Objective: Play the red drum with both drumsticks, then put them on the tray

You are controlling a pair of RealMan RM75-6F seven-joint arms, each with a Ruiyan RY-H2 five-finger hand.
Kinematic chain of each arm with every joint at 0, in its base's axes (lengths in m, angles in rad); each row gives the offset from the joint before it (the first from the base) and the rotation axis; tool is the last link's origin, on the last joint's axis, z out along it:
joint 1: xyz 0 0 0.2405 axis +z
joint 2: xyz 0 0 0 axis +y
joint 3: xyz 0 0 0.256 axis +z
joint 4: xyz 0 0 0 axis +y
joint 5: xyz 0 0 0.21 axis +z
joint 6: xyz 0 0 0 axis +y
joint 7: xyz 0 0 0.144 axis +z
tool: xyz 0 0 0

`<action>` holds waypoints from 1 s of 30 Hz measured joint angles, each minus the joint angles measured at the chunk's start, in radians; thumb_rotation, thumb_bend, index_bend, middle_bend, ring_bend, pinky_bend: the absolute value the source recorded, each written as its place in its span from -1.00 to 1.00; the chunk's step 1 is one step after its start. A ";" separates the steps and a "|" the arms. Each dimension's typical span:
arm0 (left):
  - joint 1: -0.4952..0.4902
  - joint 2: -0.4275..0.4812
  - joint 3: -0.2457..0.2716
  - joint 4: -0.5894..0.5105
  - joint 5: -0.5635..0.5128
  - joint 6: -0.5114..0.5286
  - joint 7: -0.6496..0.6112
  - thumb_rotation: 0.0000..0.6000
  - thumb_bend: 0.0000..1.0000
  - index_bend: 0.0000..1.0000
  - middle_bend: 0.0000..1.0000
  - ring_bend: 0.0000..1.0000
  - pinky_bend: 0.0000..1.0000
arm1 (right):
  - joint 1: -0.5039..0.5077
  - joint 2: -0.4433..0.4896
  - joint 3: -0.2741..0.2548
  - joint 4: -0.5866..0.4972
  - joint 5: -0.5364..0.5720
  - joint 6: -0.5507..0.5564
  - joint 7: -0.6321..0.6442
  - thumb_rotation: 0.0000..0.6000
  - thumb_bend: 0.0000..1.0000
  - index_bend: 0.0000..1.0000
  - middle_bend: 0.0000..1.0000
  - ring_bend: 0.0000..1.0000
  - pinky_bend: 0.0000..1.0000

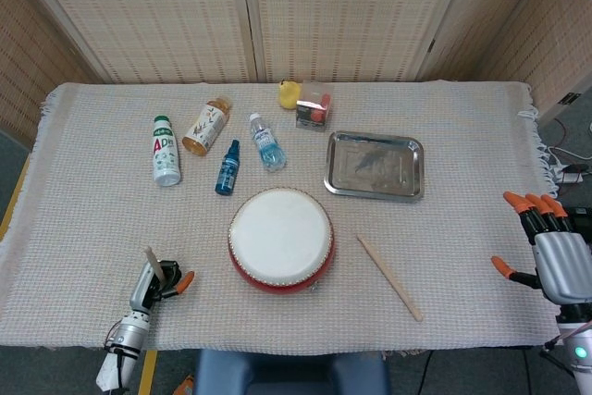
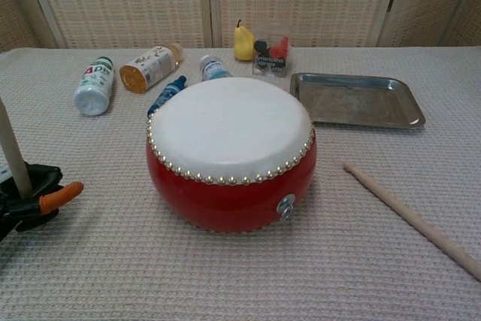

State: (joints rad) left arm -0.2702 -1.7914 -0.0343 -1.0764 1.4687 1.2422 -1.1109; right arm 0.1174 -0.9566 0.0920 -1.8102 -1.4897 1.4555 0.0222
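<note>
The red drum (image 1: 280,239) (image 2: 230,149) with a white skin stands at the table's front middle. My left hand (image 1: 154,281) (image 2: 31,195) sits at the front left and holds one wooden drumstick (image 1: 153,263) (image 2: 13,149), which points nearly straight up. The other drumstick (image 1: 389,277) (image 2: 413,218) lies loose on the cloth right of the drum. My right hand (image 1: 548,247) hangs off the table's right edge, fingers spread, holding nothing. The metal tray (image 1: 375,166) (image 2: 358,101) lies behind the drum to the right and holds nothing.
Behind the drum lie a green-capped white bottle (image 1: 165,151), an amber bottle (image 1: 205,127), a small blue bottle (image 1: 227,168) and a clear water bottle (image 1: 266,141). A yellow pear (image 1: 289,94) and a clear box (image 1: 314,104) stand at the back.
</note>
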 measured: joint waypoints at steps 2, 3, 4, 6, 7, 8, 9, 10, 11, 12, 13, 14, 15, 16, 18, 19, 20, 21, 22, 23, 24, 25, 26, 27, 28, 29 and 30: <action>0.001 -0.003 -0.005 0.001 -0.004 0.002 0.009 1.00 -0.20 0.95 1.00 1.00 1.00 | 0.000 -0.001 0.001 -0.001 -0.001 0.002 0.000 1.00 -0.78 -0.78 -0.73 -0.97 -0.85; 0.002 -0.004 -0.009 0.001 -0.007 0.003 0.013 1.00 -0.17 0.98 1.00 1.00 1.00 | 0.000 -0.001 0.001 -0.001 -0.002 0.003 -0.001 1.00 -0.78 -0.78 -0.73 -0.97 -0.85; 0.003 -0.005 -0.012 0.001 -0.009 0.005 0.015 1.00 -0.14 0.99 1.00 1.00 1.00 | -0.001 -0.001 0.001 -0.001 -0.003 0.003 -0.002 1.00 -0.78 -0.78 -0.73 -0.97 -0.85; 0.004 -0.003 -0.015 -0.003 -0.010 0.008 0.016 1.00 -0.09 1.00 1.00 1.00 1.00 | -0.001 -0.002 0.001 -0.001 -0.004 0.004 -0.003 1.00 -0.78 -0.78 -0.73 -0.97 -0.85; 0.004 -0.001 -0.016 -0.004 -0.009 0.009 0.018 1.00 -0.06 1.00 1.00 1.00 1.00 | -0.001 -0.002 0.000 -0.002 -0.005 0.005 -0.003 1.00 -0.78 -0.78 -0.73 -0.97 -0.85; 0.004 0.002 -0.015 -0.005 -0.006 0.011 0.022 1.00 -0.05 1.00 1.00 1.00 1.00 | -0.001 -0.002 0.000 -0.002 -0.006 0.005 -0.002 1.00 -0.78 -0.78 -0.73 -0.97 -0.85; 0.004 0.005 -0.015 -0.006 -0.003 0.013 0.027 1.00 -0.02 1.00 1.00 1.00 1.00 | -0.002 -0.002 0.000 -0.002 -0.006 0.005 -0.002 1.00 -0.78 -0.78 -0.73 -0.97 -0.85; 0.004 0.006 -0.015 -0.007 -0.002 0.015 0.029 1.00 0.01 1.00 1.00 1.00 1.00 | -0.002 -0.002 0.000 -0.002 -0.006 0.005 -0.002 1.00 -0.78 -0.78 -0.73 -0.97 -0.84; 0.004 0.007 -0.014 -0.007 -0.001 0.015 0.029 1.00 0.04 1.00 1.00 1.00 1.00 | -0.002 -0.002 0.000 -0.001 -0.007 0.005 -0.002 1.00 -0.78 -0.78 -0.73 -0.97 -0.84; 0.004 0.010 -0.014 -0.008 0.002 0.018 0.034 1.00 0.06 1.00 1.00 1.00 1.00 | -0.001 -0.003 -0.001 -0.001 -0.007 0.004 -0.001 1.00 -0.78 -0.78 -0.73 -0.97 -0.83; 0.003 0.014 -0.013 -0.008 0.007 0.023 0.042 1.00 0.07 1.00 1.00 1.00 1.00 | -0.001 -0.003 -0.002 -0.001 -0.006 0.001 0.000 1.00 -0.78 -0.78 -0.73 -0.97 -0.82; 0.002 0.021 -0.012 -0.010 0.013 0.029 0.055 1.00 0.08 1.00 1.00 1.00 1.00 | -0.001 -0.002 -0.004 0.000 -0.004 -0.004 0.002 1.00 -0.78 -0.78 -0.73 -0.97 -0.80; 0.001 0.032 -0.011 -0.015 0.022 0.036 0.078 1.00 0.08 1.00 1.00 1.00 1.00 | 0.000 -0.001 -0.006 0.000 0.000 -0.014 0.006 1.00 -0.78 -0.78 -0.73 -0.97 -0.79; 0.000 0.041 -0.010 -0.019 0.028 0.042 0.101 1.00 0.09 1.00 1.00 1.00 1.00 | 0.002 0.000 -0.008 -0.001 0.004 -0.023 0.009 1.00 -0.78 -0.78 -0.73 -0.97 -0.78; -0.003 0.066 -0.009 -0.031 0.041 0.057 0.166 1.00 0.10 1.00 1.00 1.00 1.00 | 0.006 0.002 -0.013 -0.001 0.012 -0.047 0.014 1.00 -0.78 -0.77 -0.73 -0.97 -0.75; -0.004 0.079 -0.009 -0.038 0.046 0.064 0.198 1.00 0.10 1.00 1.00 1.00 1.00 | 0.008 0.003 -0.016 -0.002 0.016 -0.058 0.016 1.00 -0.78 -0.77 -0.73 -0.97 -0.72; -0.005 0.092 -0.009 -0.046 0.052 0.070 0.231 1.00 0.10 1.00 1.00 1.00 1.00 | 0.010 0.004 -0.018 -0.003 0.020 -0.070 0.019 1.00 -0.78 -0.77 -0.73 -0.96 -0.71; -0.007 0.113 -0.009 -0.060 0.058 0.078 0.278 1.00 0.10 1.00 1.00 1.00 1.00 | 0.014 0.005 -0.022 -0.005 0.024 -0.087 0.025 1.00 -0.78 -0.77 -0.73 -0.96 -0.70; -0.009 0.131 -0.010 -0.071 0.063 0.084 0.313 1.00 0.10 1.00 1.00 1.00 1.00 | 0.018 0.005 -0.025 -0.007 0.026 -0.100 0.029 1.00 -0.78 -0.77 -0.73 -0.96 -0.70; -0.011 0.148 -0.011 -0.083 0.068 0.090 0.349 1.00 0.10 1.00 1.00 1.00 1.00 | 0.021 0.005 -0.029 -0.009 0.028 -0.113 0.034 1.00 -0.78 -0.77 -0.73 -0.96 -0.70; -0.013 0.172 -0.014 -0.099 0.073 0.098 0.397 1.00 0.10 1.00 1.00 1.00 1.00 | 0.027 0.004 -0.034 -0.011 0.029 -0.131 0.039 1.00 -0.78 -0.77 -0.73 -0.96 -0.70; -0.014 0.189 -0.016 -0.111 0.076 0.105 0.434 1.00 0.10 1.00 1.00 1.00 1.00 | 0.031 0.003 -0.038 -0.012 0.030 -0.146 0.043 1.00 -0.78 -0.77 -0.73 -0.96 -0.70; -0.016 0.205 -0.019 -0.123 0.079 0.112 0.470 1.00 0.10 1.00 1.00 1.00 1.00 | 0.036 0.000 -0.042 -0.014 0.030 -0.161 0.046 1.00 -0.78 -0.77 -0.73 -0.96 -0.70; -0.017 0.226 -0.024 -0.138 0.082 0.121 0.519 1.00 0.10 1.00 1.00 1.00 1.00 | 0.044 -0.006 -0.047 -0.014 0.030 -0.181 0.049 1.00 -0.78 -0.77 -0.73 -0.96 -0.70; -0.018 0.240 -0.028 -0.149 0.084 0.129 0.556 1.00 0.09 1.00 1.00 1.00 1.00 | 0.049 -0.012 -0.051 -0.014 0.030 -0.195 0.050 1.00 -0.78 -0.77 -0.73 -0.96 -0.70; -0.019 0.253 -0.031 -0.158 0.086 0.137 0.593 1.00 0.09 1.00 1.00 1.00 1.00 | 0.055 -0.021 -0.054 -0.013 0.030 -0.209 0.049 1.00 -0.78 -0.77 -0.73 -0.96 -0.70; -0.020 0.268 -0.037 -0.168 0.089 0.149 0.643 1.00 0.09 1.00 1.00 1.00 1.00 | 0.062 -0.037 -0.059 -0.009 0.030 -0.224 0.046 1.00 -0.78 -0.77 -0.73 -0.96 -0.70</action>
State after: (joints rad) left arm -0.2899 -1.5231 -0.0712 -1.2440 1.5576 1.3913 -0.4682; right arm 0.1797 -0.9934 0.0334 -1.8194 -1.4593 1.2319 0.0678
